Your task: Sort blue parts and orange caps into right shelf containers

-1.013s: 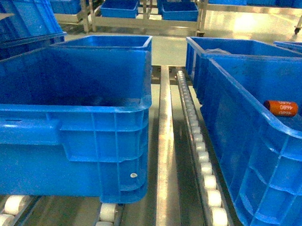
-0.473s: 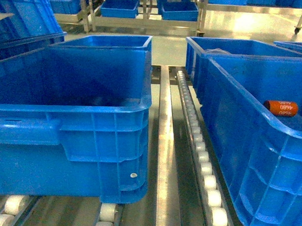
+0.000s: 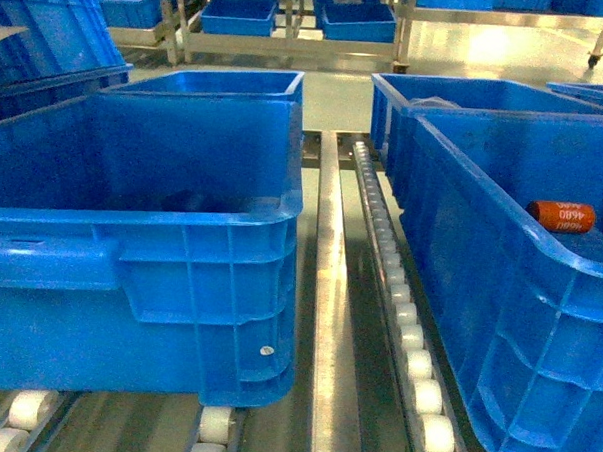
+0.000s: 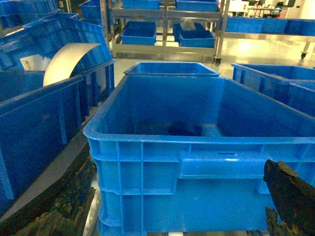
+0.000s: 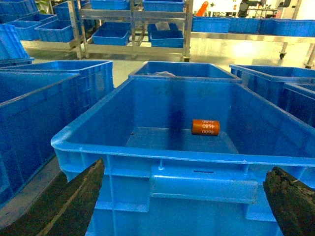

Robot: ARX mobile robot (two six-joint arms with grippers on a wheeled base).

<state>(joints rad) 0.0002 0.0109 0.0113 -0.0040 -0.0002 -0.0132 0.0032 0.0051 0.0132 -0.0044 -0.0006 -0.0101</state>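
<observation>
One orange cap [image 3: 561, 215] with white print lies on its side on the floor of the right blue crate [image 3: 499, 295]; in the right wrist view the cap [image 5: 205, 127] rests near the middle of that crate [image 5: 162, 160]. My right gripper [image 5: 184, 204] hangs open just before the crate's near wall, with its dark fingers [image 5: 74, 201] wide apart. My left gripper [image 4: 170, 206] is open in front of the left crate [image 4: 147, 142]. A dark patch [image 4: 184, 129] on that crate's floor is too dim to identify. No blue parts show clearly. Neither gripper appears in the head view.
The crates stand on the steel shelf with a flat rail [image 3: 327, 287] and white rollers [image 3: 407, 331] between them. More blue crates [image 3: 213, 82] sit behind and to the left [image 4: 39, 128]. A rack with crates [image 5: 133, 29] stands across the floor.
</observation>
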